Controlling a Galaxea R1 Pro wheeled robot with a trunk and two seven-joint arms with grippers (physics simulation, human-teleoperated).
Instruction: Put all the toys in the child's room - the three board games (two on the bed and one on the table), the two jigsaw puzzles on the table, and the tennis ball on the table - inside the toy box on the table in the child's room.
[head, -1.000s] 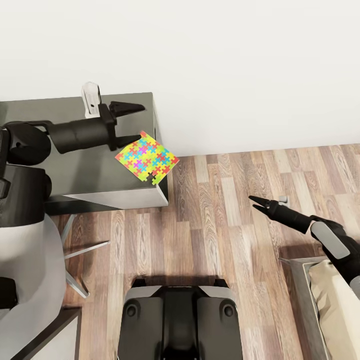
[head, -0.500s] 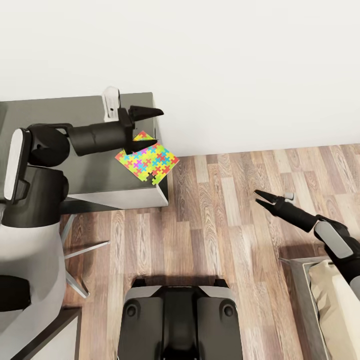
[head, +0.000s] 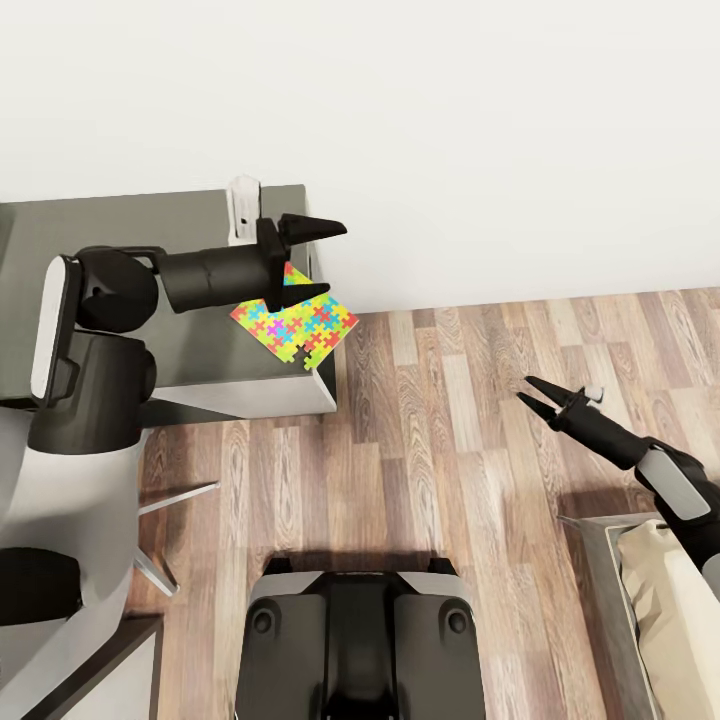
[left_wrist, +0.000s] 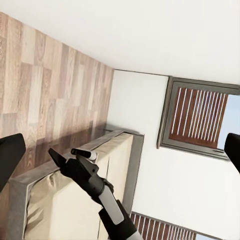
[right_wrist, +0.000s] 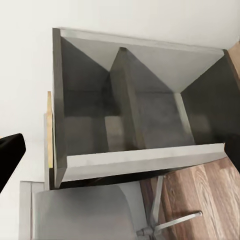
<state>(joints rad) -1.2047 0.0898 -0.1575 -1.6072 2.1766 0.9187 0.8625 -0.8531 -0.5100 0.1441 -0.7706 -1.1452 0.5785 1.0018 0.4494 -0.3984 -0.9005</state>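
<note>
Diagonally lying jigsaw puzzle (head: 297, 326) on table (head: 170, 340) corner, both grippers' fingers spread, empty

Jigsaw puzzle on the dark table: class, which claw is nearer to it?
Left. The left claw hangs over the jigsaw puzzle's far edge; the right claw is out over the wood floor, well apart.

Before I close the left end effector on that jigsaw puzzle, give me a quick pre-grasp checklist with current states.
1. Left end effector open: ok, jaws spread wide.
2. Jigsaw puzzle in view on the dark-grey table section: ok, lying flat at the corner, one edge overhanging.
3. Jaws around the puzzle: not ok, they sit over its far edge, not closed in on it.
4. Height above the puzzle: cannot tell.
5. Right end effector out of the way: ok, open over the wood floor.
6. Toy box located: cannot tell.
</note>
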